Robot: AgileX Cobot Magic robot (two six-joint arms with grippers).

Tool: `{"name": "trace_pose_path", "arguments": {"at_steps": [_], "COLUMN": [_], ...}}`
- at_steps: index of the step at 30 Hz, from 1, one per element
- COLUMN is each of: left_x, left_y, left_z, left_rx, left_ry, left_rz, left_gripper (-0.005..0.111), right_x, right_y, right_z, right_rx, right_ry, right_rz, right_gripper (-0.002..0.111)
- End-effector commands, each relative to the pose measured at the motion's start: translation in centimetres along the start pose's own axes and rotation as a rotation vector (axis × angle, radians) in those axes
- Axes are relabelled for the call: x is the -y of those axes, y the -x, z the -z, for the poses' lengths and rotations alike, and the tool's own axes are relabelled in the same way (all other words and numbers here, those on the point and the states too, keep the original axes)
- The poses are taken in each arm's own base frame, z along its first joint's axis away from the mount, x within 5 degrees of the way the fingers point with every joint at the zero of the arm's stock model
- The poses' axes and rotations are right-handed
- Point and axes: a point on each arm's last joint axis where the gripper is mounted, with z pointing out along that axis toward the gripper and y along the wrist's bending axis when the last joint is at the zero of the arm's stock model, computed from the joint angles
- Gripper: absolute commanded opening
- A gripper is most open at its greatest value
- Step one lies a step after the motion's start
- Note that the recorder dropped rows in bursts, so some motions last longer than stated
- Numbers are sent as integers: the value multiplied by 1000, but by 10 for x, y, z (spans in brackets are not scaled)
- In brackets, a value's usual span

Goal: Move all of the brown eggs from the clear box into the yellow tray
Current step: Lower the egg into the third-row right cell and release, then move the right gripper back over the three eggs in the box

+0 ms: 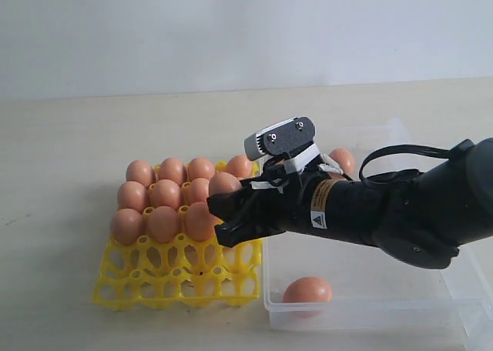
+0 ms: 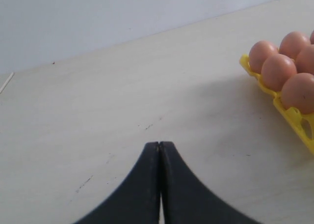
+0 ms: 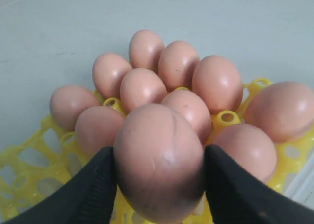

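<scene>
1. The pale desk (image 1: 62, 135) carries a yellow tray (image 1: 139, 278) on the left and a clear box (image 1: 385, 282) just beside it on the right. The rest of the desk around them is bare.
2. Brown eggs (image 1: 163, 222) fill the tray's far rows, packed close together. The two near rows of cups are open.
3. One egg (image 1: 307, 291) lies in the box near its near-left corner. Another egg (image 1: 342, 160) shows at the far side, partly hidden behind the arm.
4. The right arm reaches in from the right, low across the box, with its wrist over the box's left wall. Its right pincer (image 3: 159, 155) is over the right side of the tray.
5. That pincer holds one egg (image 3: 159, 175) between its two black fingers (image 3: 98, 184), gripped on the sides. The tray's eggs sit close behind it. I cannot tell whether the held egg touches a cup.
6. The left pincer (image 2: 159, 148) is closed, tips pressed together with nothing between them. It hangs over bare desk, well to the left of the tray.
</scene>
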Motion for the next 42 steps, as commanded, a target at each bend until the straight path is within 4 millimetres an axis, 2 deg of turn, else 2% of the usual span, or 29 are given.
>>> {"name": "trace_pose_path", "arguments": {"at_steps": [1,4,9,11,14,16,20,25,27,28,30,33,34,36,42], "left_x": [0,0,0,0,0,0,0,0,0,0,0,0,0,0,0], "left_y": [2,2,2,2,2,2,2,2,2,2,2,2,2,2,2], "left_z": [1,1,1,1,1,1,1,1,1,1,1,1,1,1,1], "left_rx": [21,21,21,21,21,21,21,21,21,21,21,21,21,21,21], "left_ry": [1,1,1,1,1,1,1,1,1,1,1,1,1,1,1], "left_rz": [15,15,15,15,15,15,15,15,15,15,15,15,15,15,15], "left_gripper": [0,0,0,0,0,0,0,0,0,0,0,0,0,0,0], "right_x": [2,3,3,2,1,4,17,44,54,61,71,88,95,104,131], "right_y": [0,-1,-1,4,20,39,75,95,103,103,104,102,100,98,85], "right_z": [1,1,2,6,22,36,59,67,64,60,54,43,38,33,15], "right_rx": [11,0,-5,-8,-42,-63,-159,-416,-442,-466,-486,-509,-519,-533,-511], "right_ry": [-30,-37,-42,-54,-108,-167,-312,-462,-532,-579,-633,-689,-707,-733,-745], "right_rz": [-31,-33,-32,-26,61,159,267,427,268,152,28,-143,-189,-255,-361], "right_gripper": [56,61,59,49,21,0,0,0,3,6,14,39,50,62,62]}}
